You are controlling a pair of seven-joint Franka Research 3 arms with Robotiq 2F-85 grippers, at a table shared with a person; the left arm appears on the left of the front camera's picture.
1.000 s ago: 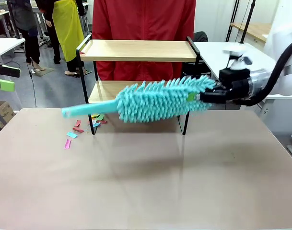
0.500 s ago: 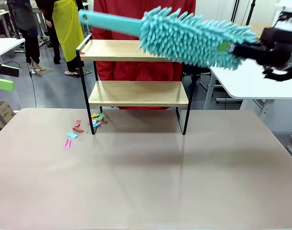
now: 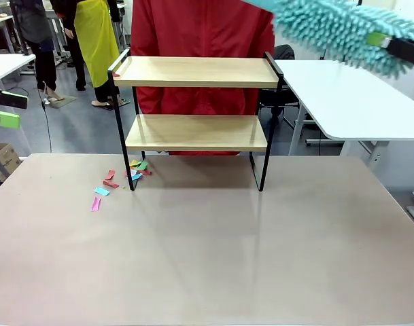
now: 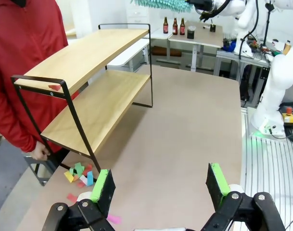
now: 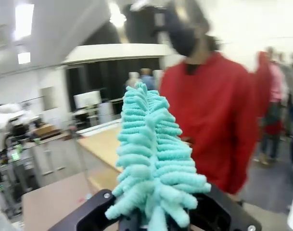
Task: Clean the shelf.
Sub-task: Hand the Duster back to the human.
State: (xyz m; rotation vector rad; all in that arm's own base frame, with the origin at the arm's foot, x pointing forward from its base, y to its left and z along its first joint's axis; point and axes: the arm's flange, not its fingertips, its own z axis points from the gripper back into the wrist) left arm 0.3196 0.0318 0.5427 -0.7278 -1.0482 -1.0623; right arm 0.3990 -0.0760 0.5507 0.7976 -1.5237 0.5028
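The shelf (image 3: pixel 196 71) stands at the table's far side, with two light wooden boards in a thin black frame. The left wrist view has the shelf (image 4: pixel 91 57) at its left. A small red scrap (image 4: pixel 54 87) lies at a corner of the top board. My right gripper (image 3: pixel 387 43) is high at the upper right, shut on a fluffy teal duster (image 3: pixel 329 27) held above and right of the shelf. The duster (image 5: pixel 153 159) rises from between the right gripper's (image 5: pixel 156 219) jaws. My left gripper (image 4: pixel 159 187) hangs open over the table, its green pads (image 4: pixel 102 185) wide apart.
Coloured paper scraps (image 3: pixel 101 190) lie on the table by the shelf's left front leg, more scraps (image 3: pixel 137 166) under the lower board. A person in a red top (image 3: pixel 203 27) stands right behind the shelf. A white table (image 3: pixel 349 95) is at the right.
The right gripper has swung the duster up and to the right, from in front of the lower board to well above the top board. The left arm has not moved.
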